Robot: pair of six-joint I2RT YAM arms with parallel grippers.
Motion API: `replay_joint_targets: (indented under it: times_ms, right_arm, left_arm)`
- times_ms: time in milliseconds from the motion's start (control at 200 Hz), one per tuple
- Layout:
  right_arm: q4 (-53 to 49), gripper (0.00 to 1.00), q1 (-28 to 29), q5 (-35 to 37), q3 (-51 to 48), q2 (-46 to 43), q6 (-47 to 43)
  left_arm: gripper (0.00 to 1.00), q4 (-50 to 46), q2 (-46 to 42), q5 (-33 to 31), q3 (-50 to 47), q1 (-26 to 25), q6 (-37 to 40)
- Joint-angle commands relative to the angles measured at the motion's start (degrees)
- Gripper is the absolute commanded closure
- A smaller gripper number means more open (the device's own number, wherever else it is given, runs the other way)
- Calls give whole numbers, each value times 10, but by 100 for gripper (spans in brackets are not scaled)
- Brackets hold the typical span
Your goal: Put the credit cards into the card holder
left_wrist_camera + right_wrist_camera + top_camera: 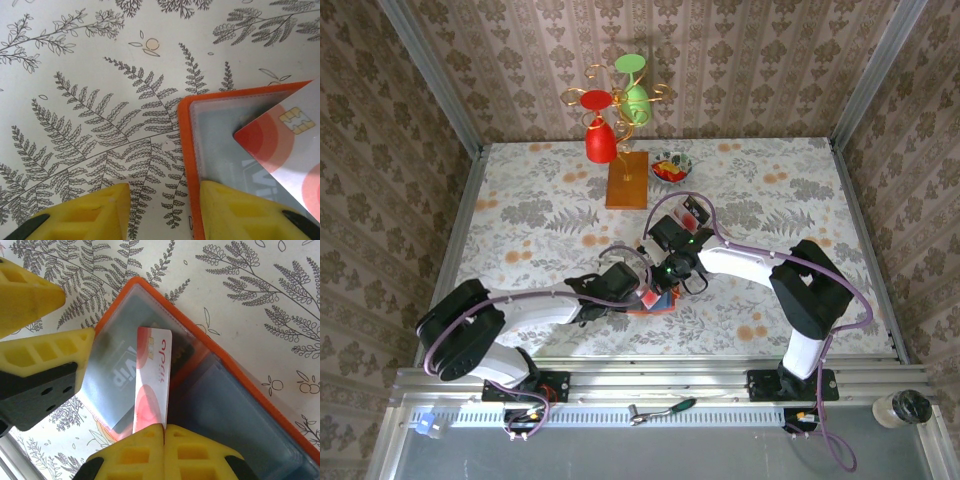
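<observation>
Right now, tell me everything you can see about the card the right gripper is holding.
The card is thin and glossy, pale with soft red blotches, red print on one face and a gold chip. The right gripper is shut on its near end, holding it on edge, slightly tilted, above the open orange card holder. Its far end reaches over a clear pocket; whether it has entered I cannot tell.

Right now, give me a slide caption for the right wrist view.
Right gripper pinches a pale red-blotched card over the open orange card holder.
</observation>
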Motion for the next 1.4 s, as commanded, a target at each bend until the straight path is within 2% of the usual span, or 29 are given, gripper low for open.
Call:
replay_joint_targets:
  times_ms: [0, 280, 675, 1075, 1395]
  right_arm:
    - [-25, 100, -3, -6, -1, 3, 7]
    - [-7, 100, -11, 5, -10, -46, 49]
    - [109, 100, -20, 36, -101, -128, 194]
    - [148, 100, -14, -11, -105, -92, 212]
    - [183, 100, 9, 1, -120, -56, 239]
  left_arm:
    - [58, 0, 6, -10, -12, -4, 6]
    - [58, -6, 7, -12, -15, -4, 0]
    - [58, -7, 8, -12, -12, -5, -1]
    - [58, -14, 20, -13, -1, -4, -1]
    - [58, -26, 19, -17, 14, 5, 7]
